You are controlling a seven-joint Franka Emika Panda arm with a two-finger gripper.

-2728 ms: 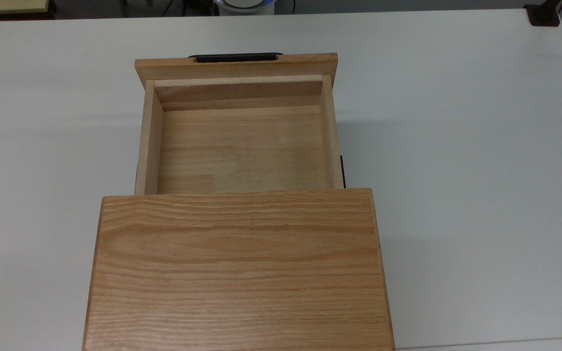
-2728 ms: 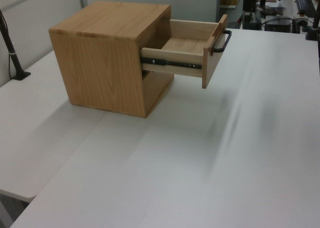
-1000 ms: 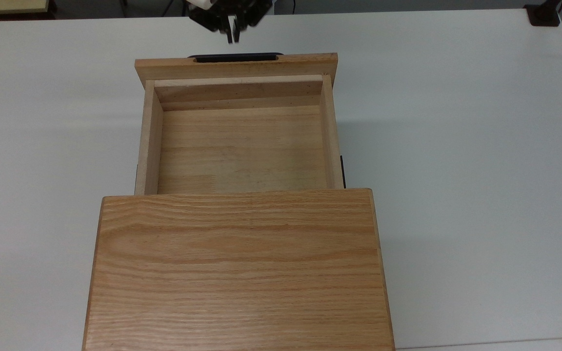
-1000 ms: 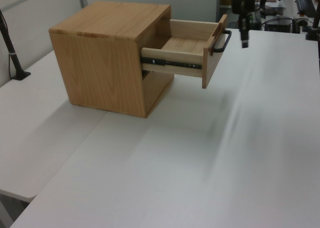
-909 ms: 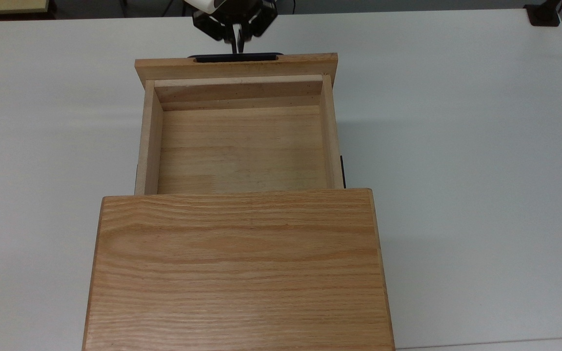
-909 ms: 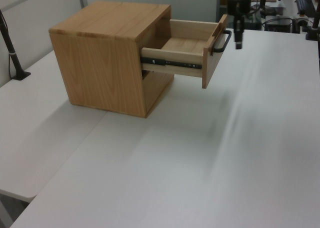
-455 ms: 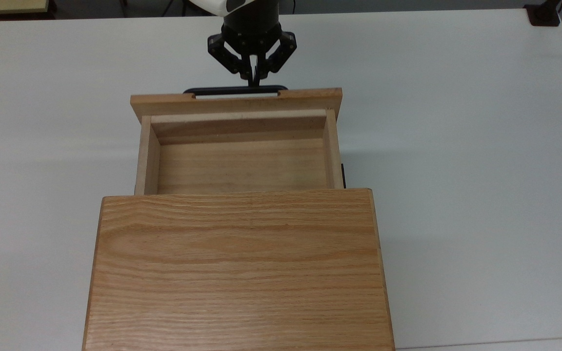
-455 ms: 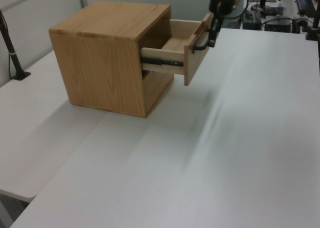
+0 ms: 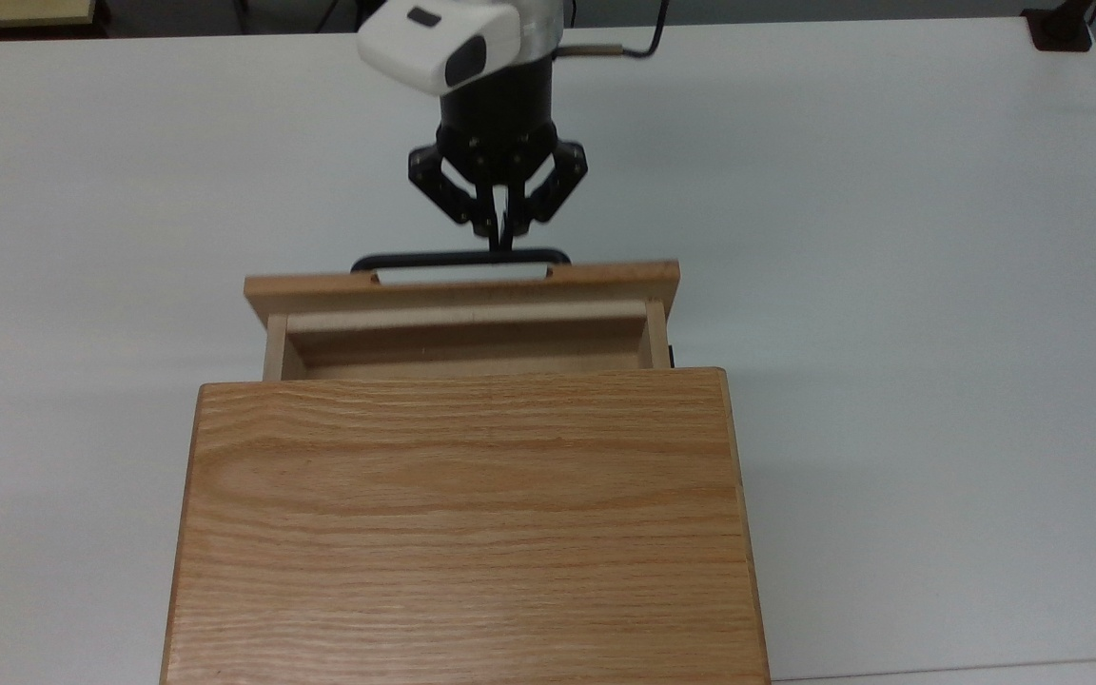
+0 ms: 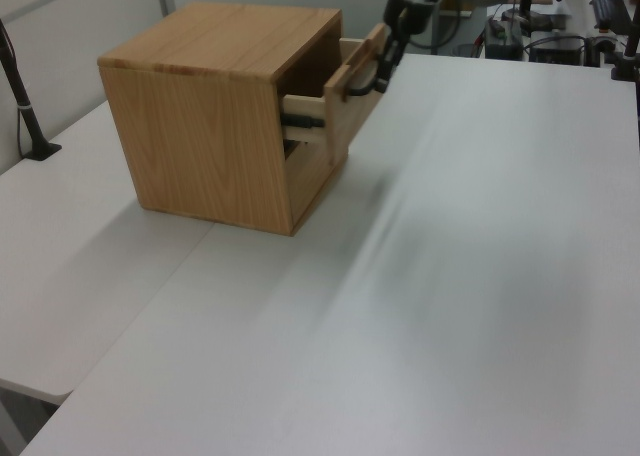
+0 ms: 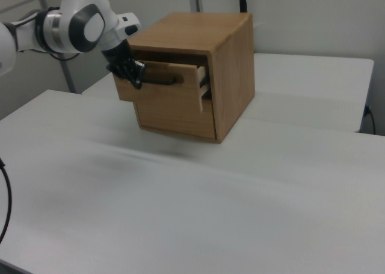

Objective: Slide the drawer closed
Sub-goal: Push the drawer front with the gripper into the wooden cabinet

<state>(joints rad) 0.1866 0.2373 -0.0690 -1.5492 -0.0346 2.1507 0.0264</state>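
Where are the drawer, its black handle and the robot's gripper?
drawer [image 9: 460, 285], top view, on its front panel's top edge.
black handle [image 9: 443, 259], top view, on the bar.
gripper [image 9: 500, 238], top view, between its fingertips.

Lab/office bench: white table [image 9: 890, 285] under the gripper [image 9: 499, 238], partition panels [image 11: 301, 21] beyond it, cabled gear [image 10: 560, 36] behind.

The arm [image 9: 443, 43] reaches in from the top view's upper edge, its white wrist housing above a black cylinder that carries the gripper [image 9: 501, 238]. The gripper points toward the top view's bottom, with its two black fingers [image 9: 494, 217] drawn together to a narrow tip and the linkages splayed out on either side. In the right view the arm [image 11: 72, 24] comes from the right view's left, bent down at the wrist to the gripper [image 11: 137, 76].
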